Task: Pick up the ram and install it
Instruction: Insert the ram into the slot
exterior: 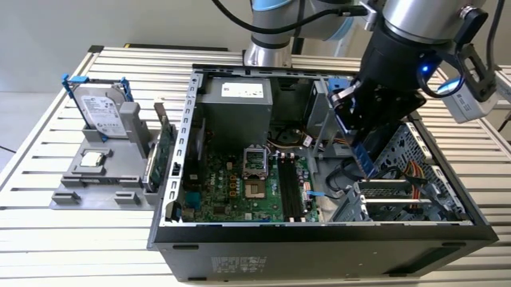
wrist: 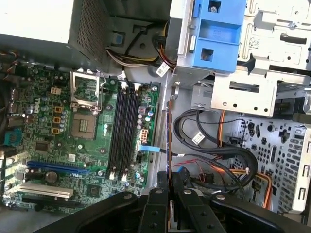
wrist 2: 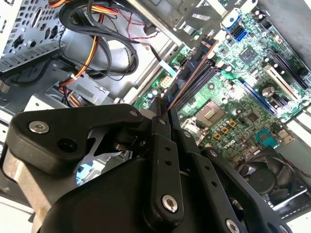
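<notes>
The gripper (exterior: 357, 133) hung over the open computer case (exterior: 319, 242), and its two black fingers were pressed together on the upper end of the ram (exterior: 364, 160). In the exterior view the ram pointed down and was a little tilted. It appeared as a narrow bluish strip toward the exterior view's right of the black memory slots (exterior: 289, 192), above the part of the case where the cables lay. It was not in any slot; how high its lower end stood over the parts below could not be judged.

In the second wrist view the gripper (wrist 2: 165, 109) covered much of the lower picture, and the ram (wrist 2: 194, 65) ran away from the fingertips, so only its free part with the chips was visible; the clamped end was hidden between the fingers. In the first wrist view the gripper (wrist: 170, 178) was cut off by the picture's edge, and the ram (wrist: 169, 136) was seen edge-on, as only a thin line between the memory slots (wrist: 124, 128) and a bundle of black and orange cables (wrist: 214, 145).

Outside the case, toward the exterior view's left, a hard drive (exterior: 104, 110) stood in a blue-clipped frame, and a green card (exterior: 164, 149) stood upright beside the case wall, partly hidden by it.
</notes>
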Controlling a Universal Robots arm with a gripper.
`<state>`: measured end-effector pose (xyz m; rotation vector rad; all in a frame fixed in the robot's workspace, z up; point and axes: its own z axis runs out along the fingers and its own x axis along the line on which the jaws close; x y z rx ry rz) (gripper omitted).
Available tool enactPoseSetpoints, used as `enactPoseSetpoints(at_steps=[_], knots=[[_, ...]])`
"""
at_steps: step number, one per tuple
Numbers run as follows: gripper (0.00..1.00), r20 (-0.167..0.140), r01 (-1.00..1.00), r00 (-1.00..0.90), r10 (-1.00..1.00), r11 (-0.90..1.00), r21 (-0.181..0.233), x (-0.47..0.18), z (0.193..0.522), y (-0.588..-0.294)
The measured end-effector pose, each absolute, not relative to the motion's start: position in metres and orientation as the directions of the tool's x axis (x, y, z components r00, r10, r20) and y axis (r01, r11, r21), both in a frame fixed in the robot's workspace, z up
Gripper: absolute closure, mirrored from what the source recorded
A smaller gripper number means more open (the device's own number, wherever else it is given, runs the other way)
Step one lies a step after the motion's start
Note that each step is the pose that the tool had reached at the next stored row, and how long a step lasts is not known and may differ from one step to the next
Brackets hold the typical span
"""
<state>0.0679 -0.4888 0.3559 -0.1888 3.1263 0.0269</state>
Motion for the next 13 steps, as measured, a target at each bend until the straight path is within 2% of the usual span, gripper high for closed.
enactPoseSetpoints(at_steps=[13], knots=[[1.0,-0.01,-0.117,-0.993,-0.117,0.993,0.016,0.0679,0.3483,-0.4888]])
